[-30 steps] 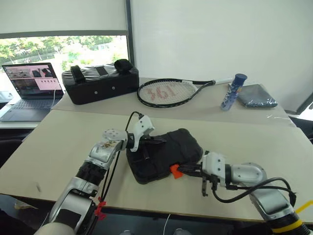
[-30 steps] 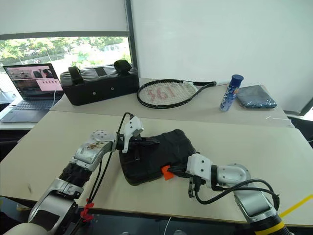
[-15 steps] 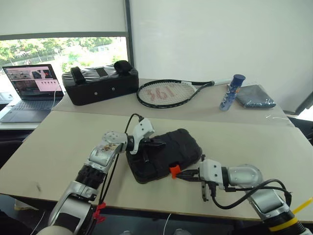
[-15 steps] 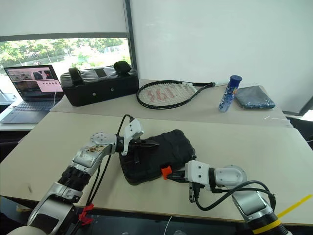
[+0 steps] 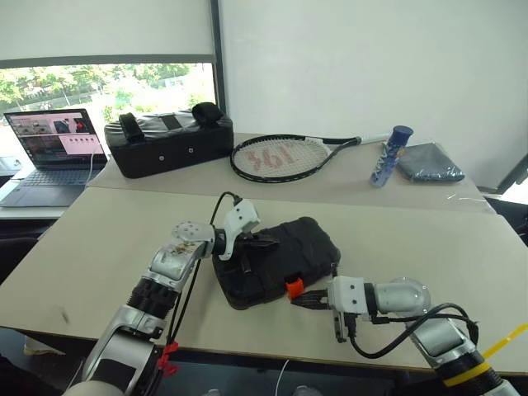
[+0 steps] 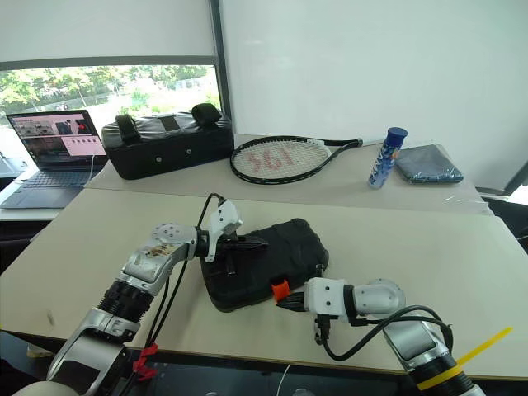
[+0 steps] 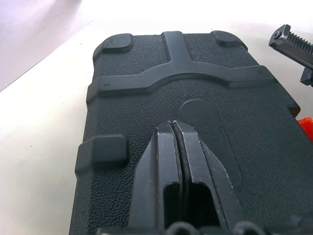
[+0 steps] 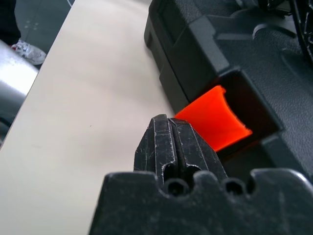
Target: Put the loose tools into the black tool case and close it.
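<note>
Since the black tool case (image 5: pixel 276 260) looks rigid and closed, both empty, pinched-shut claws suit pressing: left gripper (image 5: pixel 266 241) on its lid, right gripper (image 5: pixel 301 299) at the springy orange latch (image 8: pixel 213 123).

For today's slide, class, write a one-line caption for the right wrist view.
Shut right tool at the orange latch of the closed black tool case.

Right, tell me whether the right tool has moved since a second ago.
Yes. The right tool has dropped nearer the table's front edge, now just below the case's orange latch.
</note>
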Controlling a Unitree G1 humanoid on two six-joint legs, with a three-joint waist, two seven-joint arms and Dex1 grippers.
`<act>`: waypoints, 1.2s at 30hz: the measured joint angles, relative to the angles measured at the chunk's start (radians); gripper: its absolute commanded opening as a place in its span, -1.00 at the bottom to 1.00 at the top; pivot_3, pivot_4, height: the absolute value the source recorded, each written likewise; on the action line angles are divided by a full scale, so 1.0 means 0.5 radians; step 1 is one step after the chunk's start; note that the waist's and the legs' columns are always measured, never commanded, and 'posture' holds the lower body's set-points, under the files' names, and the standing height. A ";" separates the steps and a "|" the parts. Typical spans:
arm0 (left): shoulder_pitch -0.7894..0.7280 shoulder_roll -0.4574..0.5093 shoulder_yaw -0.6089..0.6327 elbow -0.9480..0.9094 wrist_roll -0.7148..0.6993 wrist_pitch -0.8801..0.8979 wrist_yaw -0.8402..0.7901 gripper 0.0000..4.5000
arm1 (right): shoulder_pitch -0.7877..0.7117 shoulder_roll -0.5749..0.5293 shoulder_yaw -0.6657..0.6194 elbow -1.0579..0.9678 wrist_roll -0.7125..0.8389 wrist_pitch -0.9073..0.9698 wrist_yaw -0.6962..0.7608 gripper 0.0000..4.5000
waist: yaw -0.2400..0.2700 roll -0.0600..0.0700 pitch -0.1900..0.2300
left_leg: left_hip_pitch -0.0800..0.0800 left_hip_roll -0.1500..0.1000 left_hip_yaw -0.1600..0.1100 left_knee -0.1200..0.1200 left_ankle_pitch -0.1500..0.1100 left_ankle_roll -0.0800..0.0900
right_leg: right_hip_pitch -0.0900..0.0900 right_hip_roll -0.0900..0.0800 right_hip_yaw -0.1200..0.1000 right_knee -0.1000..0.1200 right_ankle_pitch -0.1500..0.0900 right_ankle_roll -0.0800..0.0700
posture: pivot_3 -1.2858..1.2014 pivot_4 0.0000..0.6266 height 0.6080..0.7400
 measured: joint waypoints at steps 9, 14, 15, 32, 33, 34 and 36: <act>0.011 0.000 -0.002 0.004 0.013 0.004 0.011 -0.96 | -0.043 0.021 -0.005 0.155 -0.046 0.010 -0.037 -1.00 | -0.007 0.000 0.000 | 0.008 0.000 0.000 0.000 0.000 0.000 | 0.008 0.000 0.000 0.000 0.000 0.001 | 0.03 -0.52 1.00; 0.011 0.000 -0.009 0.008 0.028 0.080 0.046 -0.96 | -0.074 0.079 0.004 0.226 -0.095 0.009 -0.053 -1.00 | -0.018 0.000 0.000 | 0.018 0.001 0.000 0.000 0.000 0.000 | 0.018 0.001 0.000 0.000 -0.008 0.013 | 0.03 -0.52 1.00; 0.009 0.000 -0.009 0.007 0.028 0.095 0.050 -0.96 | -0.074 0.094 0.005 0.239 -0.105 0.009 -0.060 -1.00 | -0.021 0.000 0.000 | 0.020 0.001 0.000 0.000 0.000 0.000 | 0.019 0.001 0.001 0.000 -0.008 0.014 | 0.03 -0.52 1.00; 0.035 0.001 -0.008 0.000 0.067 0.164 0.125 -0.96 | -0.073 0.219 0.005 0.198 -0.121 0.168 -0.079 -1.00 | -0.050 0.002 -0.007 | 0.031 0.000 0.000 0.000 0.001 -0.001 | 0.026 0.003 0.006 0.001 -0.007 0.015 | 0.03 -0.52 1.00; 0.036 0.000 -0.008 0.000 0.067 0.164 0.127 -0.96 | -0.073 0.221 0.004 0.199 -0.121 0.171 -0.079 -1.00 | -0.050 0.002 -0.007 | 0.032 0.000 0.000 0.000 0.001 -0.001 | 0.026 0.003 0.006 0.001 -0.007 0.015 | 0.03 -0.52 1.00; 0.037 0.000 -0.008 0.000 0.067 0.164 0.128 -0.96 | -0.077 0.225 0.004 0.204 -0.121 0.176 -0.079 -1.00 | -0.051 0.002 -0.008 | 0.032 0.000 0.000 0.000 0.001 -0.001 | 0.026 0.003 0.006 0.001 -0.007 0.015 | 0.03 -0.52 1.00; 0.038 0.000 -0.008 0.000 0.070 0.164 0.140 -0.96 | -0.092 0.235 0.004 0.215 -0.120 0.194 -0.079 -1.00 | -0.052 0.002 -0.008 | 0.032 0.000 0.000 0.000 0.001 -0.001 | 0.026 0.004 0.007 0.001 -0.007 0.015 | 0.03 -0.52 1.00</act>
